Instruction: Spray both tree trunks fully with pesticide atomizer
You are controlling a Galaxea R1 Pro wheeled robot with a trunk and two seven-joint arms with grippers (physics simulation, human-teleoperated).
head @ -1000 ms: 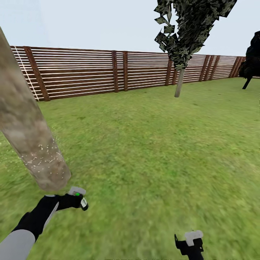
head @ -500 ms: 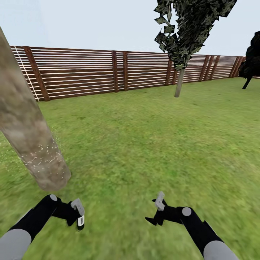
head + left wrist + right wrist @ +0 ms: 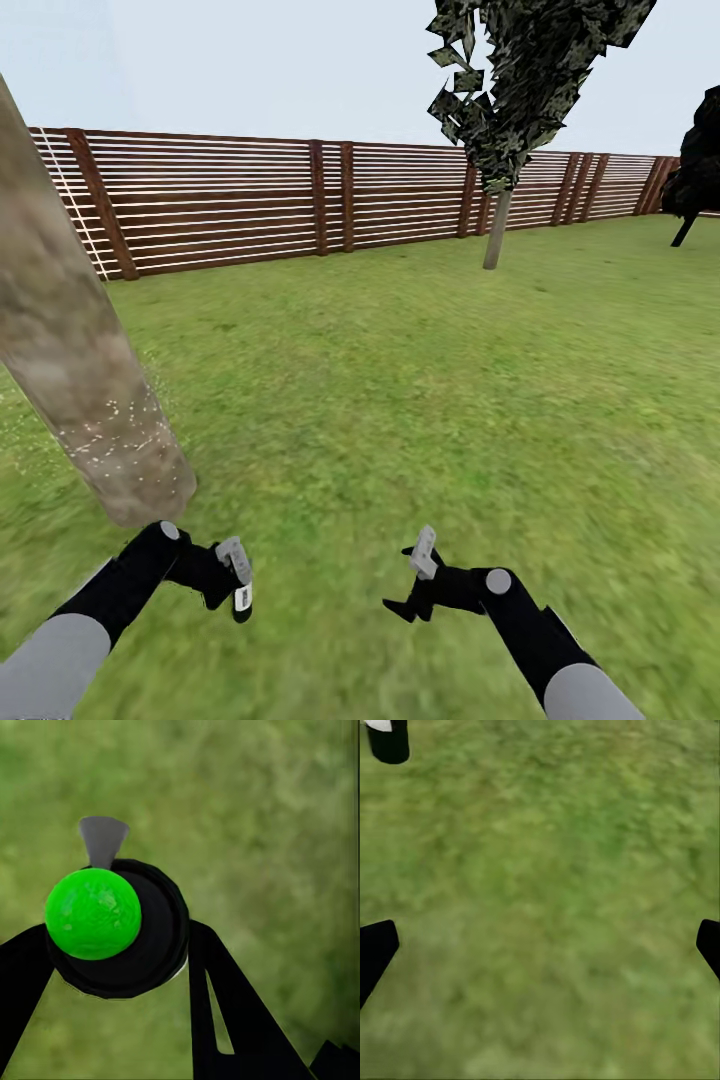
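**Atomizer in the left claw, near trunk just ahead and to the left**

Closest in, the left claw (image 3: 232,585) is clamped around the pesticide atomizer (image 3: 240,596), a small dark bottle whose lower end points down toward the grass. In the left wrist view the atomizer (image 3: 120,930) sits between the two black fingers (image 3: 232,1012), seen end-on with a bright green spot on its cap and a grey tab sticking out beyond it. The right claw (image 3: 412,580) hangs low over the lawn with its jaws spread wide and nothing between them; its fingertips (image 3: 375,949) show at the far edges of the right wrist view over bare grass.

Just beyond the left claw, ahead and to its left, rises the near tree trunk (image 3: 75,360), thick and mottled grey-tan, leaning across the head view. White specks of pesticide (image 3: 115,430) dot a band near its base; the bark higher up looks unspeckled, so by my reading this trunk is only partly covered. The left arm is plainly the nearer one, and the next spray seems to need the nozzle turned up and leftward at the trunk.

Well beyond, across open grass, stands a second tree (image 3: 497,230) with a slim pale stem before the slatted wooden fence (image 3: 250,205).
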